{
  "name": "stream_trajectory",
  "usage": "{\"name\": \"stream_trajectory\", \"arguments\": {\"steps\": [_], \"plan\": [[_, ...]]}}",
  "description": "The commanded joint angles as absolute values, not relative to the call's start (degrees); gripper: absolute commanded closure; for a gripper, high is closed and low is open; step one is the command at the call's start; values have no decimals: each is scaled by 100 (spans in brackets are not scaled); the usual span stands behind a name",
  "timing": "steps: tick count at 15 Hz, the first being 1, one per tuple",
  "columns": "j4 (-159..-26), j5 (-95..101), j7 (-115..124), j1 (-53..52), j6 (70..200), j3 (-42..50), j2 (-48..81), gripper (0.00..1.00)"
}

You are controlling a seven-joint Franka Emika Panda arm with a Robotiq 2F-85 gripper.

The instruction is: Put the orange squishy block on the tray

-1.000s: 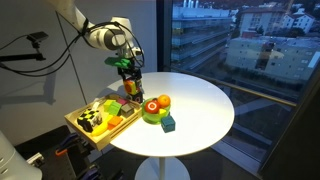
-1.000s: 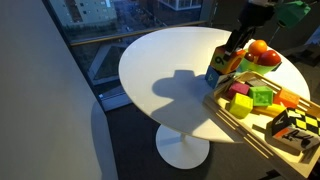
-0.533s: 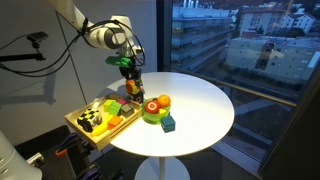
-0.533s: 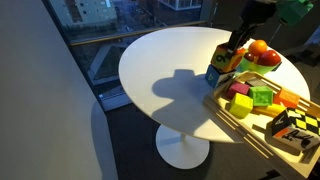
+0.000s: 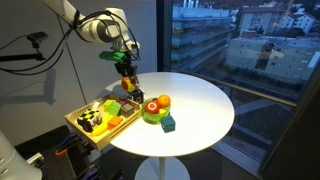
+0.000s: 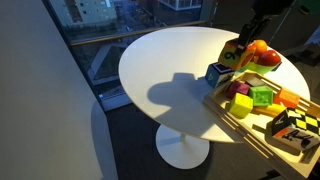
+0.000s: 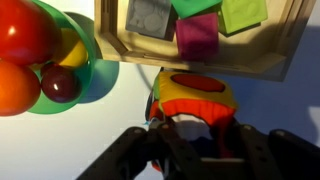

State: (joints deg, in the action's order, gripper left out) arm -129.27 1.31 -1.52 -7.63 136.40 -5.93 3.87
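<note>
Your gripper is clamped on the orange squishy block, a finger on each side of it, and you hold it raised off the round white tabletop. In the wrist view the block fills the lower middle, showing a yellow face with a red oval patch and an orange-red lower edge, and the dark fingers come in from the bottom on either side of it. There it hangs over a dark blue block on the tabletop just short of the light-wood rim of the tray, not yet over the tray's inside. The tray already carries a grey block, a magenta block and a green block, lying close together. Left of your block in the wrist view is the green bowl, with red and orange round toys and a small dark red ball on it. In an exterior view the tray lies at the left edge of the tabletop, the bowl sits just right of it, and the small teal cube rests on the tabletop just beside the bowl's near right side. Your block hangs above the gap between tray and bowl, towards the far end of the tray. In an exterior view the block appears just above the dark blue block, with the bowl close behind.
</note>
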Motion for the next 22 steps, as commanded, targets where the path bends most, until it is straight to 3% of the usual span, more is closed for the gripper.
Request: {"name": "stream_trajectory", "arguments": {"steps": [1, 21, 22], "plan": [[-13325, 265, 120, -747, 13280, -621, -156, 78], [-15316, 912, 270, -268, 13808, -517, -1444, 78], [-15368, 938, 268, -246, 13871, -517, -1469, 70]]}}
